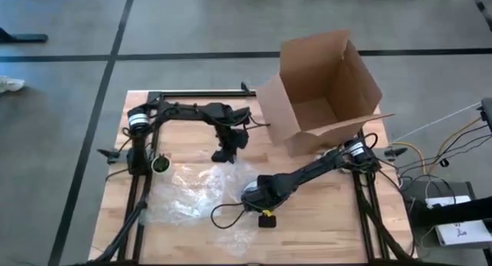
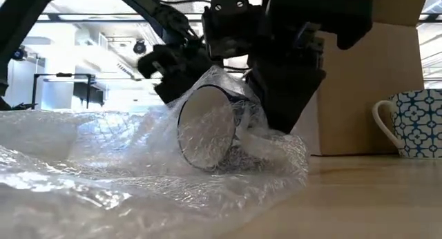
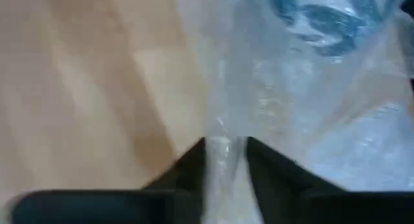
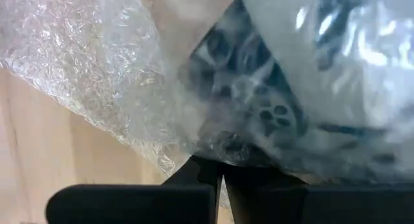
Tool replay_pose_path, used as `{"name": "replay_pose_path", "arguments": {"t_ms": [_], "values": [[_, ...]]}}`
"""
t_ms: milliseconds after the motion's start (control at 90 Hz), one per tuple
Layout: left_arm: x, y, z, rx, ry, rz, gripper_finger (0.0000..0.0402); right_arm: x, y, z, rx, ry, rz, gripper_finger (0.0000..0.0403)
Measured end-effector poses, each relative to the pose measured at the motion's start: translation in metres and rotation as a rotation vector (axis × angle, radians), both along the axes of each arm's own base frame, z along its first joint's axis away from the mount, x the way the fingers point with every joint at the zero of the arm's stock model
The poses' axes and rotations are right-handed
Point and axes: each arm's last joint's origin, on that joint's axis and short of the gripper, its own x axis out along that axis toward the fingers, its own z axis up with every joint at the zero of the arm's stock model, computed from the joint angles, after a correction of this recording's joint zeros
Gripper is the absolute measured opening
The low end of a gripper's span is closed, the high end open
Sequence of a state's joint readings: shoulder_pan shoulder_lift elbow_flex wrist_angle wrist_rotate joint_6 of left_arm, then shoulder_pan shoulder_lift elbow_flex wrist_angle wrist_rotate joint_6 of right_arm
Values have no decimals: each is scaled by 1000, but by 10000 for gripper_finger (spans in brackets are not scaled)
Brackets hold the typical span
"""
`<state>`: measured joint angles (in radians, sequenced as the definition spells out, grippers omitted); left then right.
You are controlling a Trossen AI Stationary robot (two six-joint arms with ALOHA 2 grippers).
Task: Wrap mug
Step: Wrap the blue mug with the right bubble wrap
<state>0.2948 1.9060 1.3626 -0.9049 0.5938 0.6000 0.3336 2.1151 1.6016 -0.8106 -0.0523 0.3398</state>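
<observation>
Wooden surface (image 1: 323, 220) with a mug half-wrapped in bubble wrap, both arms at work.

On the surface, the mug (image 2: 207, 125) lies on its side inside the clear bubble wrap (image 1: 192, 193), its mouth toward the low camera. The left hand (image 3: 225, 153) pinches a fold of the wrap between its closed fingers. The right hand (image 4: 220, 175) is closed on wrap right against the patterned mug. A second blue-patterned mug (image 2: 413, 123) stands upright beside the open cardboard box (image 1: 323, 89).

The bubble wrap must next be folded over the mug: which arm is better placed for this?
Probably the left. Its claw is pinching a strip of bubble wrap, free to pull. The right claw is pressed against the wrapped mug, apparently steadying it.
</observation>
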Motion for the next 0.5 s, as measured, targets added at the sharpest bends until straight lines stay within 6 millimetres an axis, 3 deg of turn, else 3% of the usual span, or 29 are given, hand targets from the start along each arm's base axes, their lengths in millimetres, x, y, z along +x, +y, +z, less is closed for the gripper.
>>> {"name": "replay_pose_path", "arguments": {"t_ms": [67,211,500], "values": [[-3,-11,5,32,24,-2,13,0,0,0,1,1,-5,0],[-9,-39,19,78,23,11,10,0,-1,0,-6,3,-61,0],[-30,-92,61,174,-148,100,1,-2,-2,-1,-28,17,-123,0]]}}
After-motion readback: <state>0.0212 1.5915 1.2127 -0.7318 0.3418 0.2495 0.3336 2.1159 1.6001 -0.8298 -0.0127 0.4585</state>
